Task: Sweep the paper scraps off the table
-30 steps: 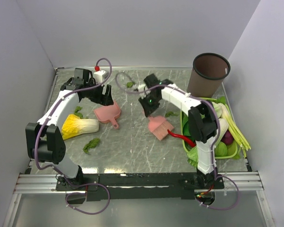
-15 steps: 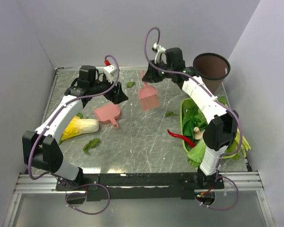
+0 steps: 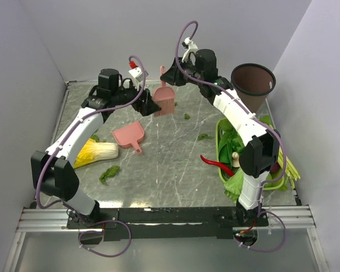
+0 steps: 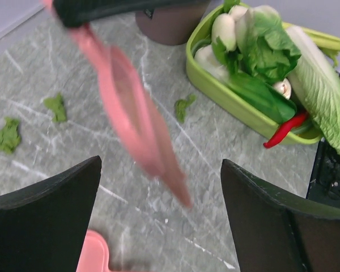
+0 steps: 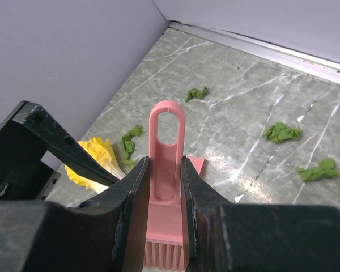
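Brush: the right end effector point(image 5: 165, 170) is staying clamped on the handle of the pink brush point(image 3: 165, 103). Over the last second it is carrying the brush from low over the middle of the counter point(image 3: 170, 175) to the upper centre of the top view, with the bristles clear of the surface.
Left end effector point(image 4: 160, 163): it is rising up and right, away from the pink dustpan point(image 3: 129, 135). Its jaws are closing, but they are still standing wide apart on either side of the brush head.
Dustpan: it is lying flat and unheld, left of centre.
Paper scraps point(image 3: 109, 173): they are lying scattered on the counter. One is in the lower left below the cabbage point(image 3: 97, 152), one is above the cabbage, and two are right of centre near the green tray point(image 4: 207, 85).
Meaning for the task: sweeping is apparently pausing. The arms seem to be setting up a handover of the brush, and no scrap appears to be sitting in the dustpan yet.
Left wrist view alone: it is showing open space between each finger and the brush, which is blurring with motion. It is also showing the vegetables filling the tray.
Right wrist view alone: it is showing both fingers pressing the sides of the loop handle. Further scraps are lying towards the far rail.
Top view alone: it is showing both arms meeting, well above the dustpan.
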`<action>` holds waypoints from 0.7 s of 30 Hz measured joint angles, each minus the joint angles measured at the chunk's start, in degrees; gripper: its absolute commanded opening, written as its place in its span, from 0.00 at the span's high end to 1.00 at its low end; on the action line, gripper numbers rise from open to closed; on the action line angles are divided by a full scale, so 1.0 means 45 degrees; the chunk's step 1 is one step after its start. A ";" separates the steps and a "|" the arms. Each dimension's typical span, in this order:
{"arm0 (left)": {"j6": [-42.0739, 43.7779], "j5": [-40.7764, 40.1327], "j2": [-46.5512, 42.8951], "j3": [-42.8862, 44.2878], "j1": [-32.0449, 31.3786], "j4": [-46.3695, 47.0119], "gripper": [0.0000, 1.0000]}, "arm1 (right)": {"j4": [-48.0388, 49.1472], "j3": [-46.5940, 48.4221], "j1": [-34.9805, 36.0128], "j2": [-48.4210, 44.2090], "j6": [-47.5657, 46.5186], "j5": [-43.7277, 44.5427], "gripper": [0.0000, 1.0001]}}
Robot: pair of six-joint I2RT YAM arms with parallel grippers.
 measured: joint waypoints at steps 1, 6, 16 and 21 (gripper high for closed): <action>-0.0039 0.0073 0.0155 0.0233 -0.0073 -0.0010 0.11 | 0.0024 0.0000 0.0097 0.0000 -0.0073 0.0117 1.00; -0.0092 -0.0107 0.0704 0.1010 -0.0223 -0.0034 0.21 | 0.0034 0.0000 0.0321 0.0000 -0.0393 0.0209 1.00; 0.0107 -0.0534 0.1705 0.2414 -0.0214 -0.1360 0.85 | 0.0325 -0.0243 0.0573 -0.0015 -0.0962 -0.0379 1.00; -0.0146 -0.0787 0.1919 0.2404 0.0189 -0.1554 0.99 | 0.0083 -0.0379 0.0559 -0.0102 -0.1151 -0.0505 0.32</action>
